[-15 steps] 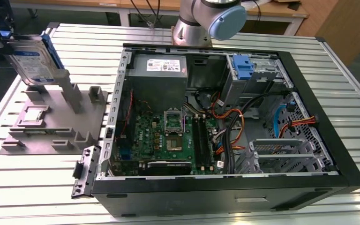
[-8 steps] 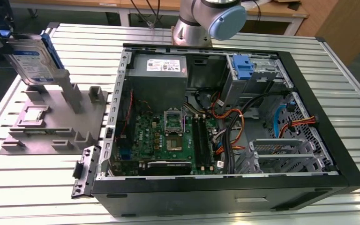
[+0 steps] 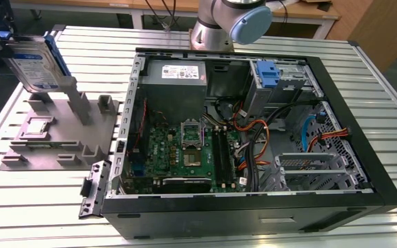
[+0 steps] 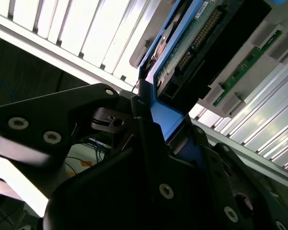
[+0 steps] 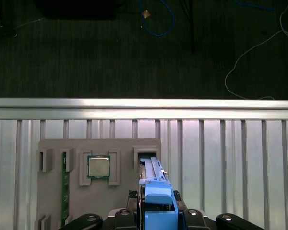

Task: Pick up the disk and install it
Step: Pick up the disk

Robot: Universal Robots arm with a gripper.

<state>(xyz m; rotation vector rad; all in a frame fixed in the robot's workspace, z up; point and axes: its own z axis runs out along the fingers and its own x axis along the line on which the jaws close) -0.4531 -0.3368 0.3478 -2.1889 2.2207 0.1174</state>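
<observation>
Gripper [image 4: 156, 122] clamped tight on the disk [image 3: 39, 64], held upright by its blue rails above the grey holder [image 3: 47, 139], ten o'clock from the open computer case [image 3: 254, 217], probably to clear the slot.

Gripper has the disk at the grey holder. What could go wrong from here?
The gripper pinches the disk by its blue rail at one end, so it might pivot or slip. Its lower end is close to the grey holder posts and could snag. Loose cables in the case may foul it.
</observation>
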